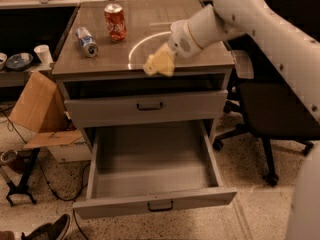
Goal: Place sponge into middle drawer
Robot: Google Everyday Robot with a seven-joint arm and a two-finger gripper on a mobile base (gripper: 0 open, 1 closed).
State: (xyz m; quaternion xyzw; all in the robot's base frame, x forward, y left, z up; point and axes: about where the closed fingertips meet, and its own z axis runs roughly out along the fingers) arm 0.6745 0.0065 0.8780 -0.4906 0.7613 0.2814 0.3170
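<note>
The pale yellow sponge (pixel 158 65) hangs in the air at the front edge of the counter, above the closed upper drawer front (pixel 145 107). My gripper (pixel 165 59) is shut on it and reaches in from the right at the end of the white arm (pixel 210 26). The fingers are mostly hidden behind the sponge. The middle drawer (pixel 155 200) is pulled fully open below; its grey inside shows nothing in it. The sponge is nearer the cabinet than the drawer's middle.
A red soda can (pixel 115 22) stands upright and a silver-blue can (pixel 86 41) lies on the counter top (pixel 150 14) at the back left. A black office chair (pixel 270 114) stands to the right. A cardboard box (pixel 37 109) and cables are on the floor to the left.
</note>
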